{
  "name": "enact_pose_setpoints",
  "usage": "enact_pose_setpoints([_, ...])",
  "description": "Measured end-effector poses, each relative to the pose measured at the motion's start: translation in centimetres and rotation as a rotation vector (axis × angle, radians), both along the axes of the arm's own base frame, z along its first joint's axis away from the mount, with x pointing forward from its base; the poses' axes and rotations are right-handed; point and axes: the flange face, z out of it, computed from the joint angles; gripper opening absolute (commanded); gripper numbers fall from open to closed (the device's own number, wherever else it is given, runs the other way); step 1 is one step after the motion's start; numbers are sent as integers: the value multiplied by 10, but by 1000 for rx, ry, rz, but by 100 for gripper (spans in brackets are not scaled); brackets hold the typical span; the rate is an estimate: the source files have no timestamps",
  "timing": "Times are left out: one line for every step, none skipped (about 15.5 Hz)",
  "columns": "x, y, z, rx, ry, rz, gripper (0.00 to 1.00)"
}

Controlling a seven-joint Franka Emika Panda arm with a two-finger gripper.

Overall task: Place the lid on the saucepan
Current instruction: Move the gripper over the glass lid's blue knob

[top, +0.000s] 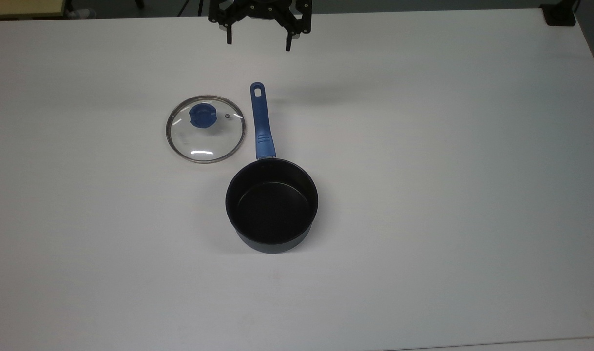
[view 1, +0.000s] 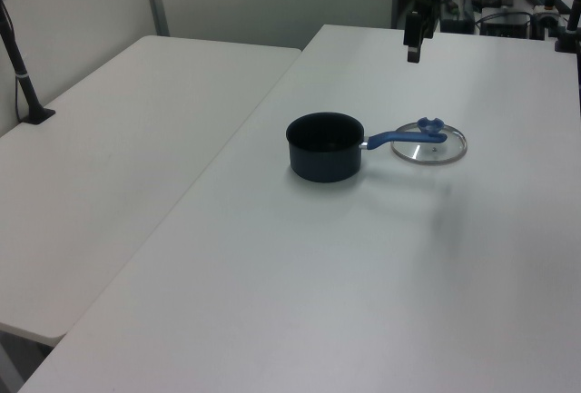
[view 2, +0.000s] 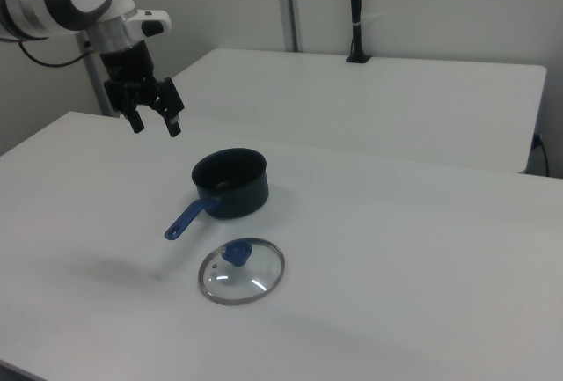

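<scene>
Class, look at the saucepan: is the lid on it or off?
Off. The lid lies flat on the table beside the saucepan, whose black inside is uncovered.

On the white tabletop (top: 423, 195) the saucepan (top: 272, 204) sits open, its blue handle (top: 261, 122) pointing toward the tool (top: 258, 43), whose fingers are spread apart. The glass lid (top: 205, 128) lies flat just left of the handle.

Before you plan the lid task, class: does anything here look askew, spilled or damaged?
Nothing stands out. The lid lies flat on the table beside the upright, empty saucepan, and the gripper hangs above with fingers open.
</scene>
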Motion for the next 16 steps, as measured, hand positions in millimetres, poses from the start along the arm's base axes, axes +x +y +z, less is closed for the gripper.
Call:
enact_pose_setpoints([0,1,0,0,0,2,100])
enact_pose_setpoints([0,1,0,0,1,2,100])
enact_pose_setpoints([0,1,-1,0,2,2,100])
enact_pose_setpoints([0,2,-2,0,3,3,100])
enact_pose_setpoints([0,2,-2,0,4,3,100])
enact_pose_setpoints([0,2,-2,0,5,3,100])
enact_pose_setpoints([0,2,-2,0,5,3,100])
enact_pose_setpoints([0,2,-2,0,5,3,100])
enact_pose_setpoints([0,1,-2,0,5,3,100])
enact_pose_setpoints([0,-1,-2,0,5,6,100])
enact_pose_setpoints([1,-4,-2,-2,9,26,100])
enact_pose_setpoints([2,-11,-3,-4,15,61,100])
enact_pose_setpoints([3,-23,-3,-6,23,99,100])
enact_pose_setpoints([4,-36,-4,-8,33,135,100])
enact_pose_setpoints([4,-50,-6,-9,45,165,100])
enact_pose_setpoints([4,-64,-11,-10,61,194,100])
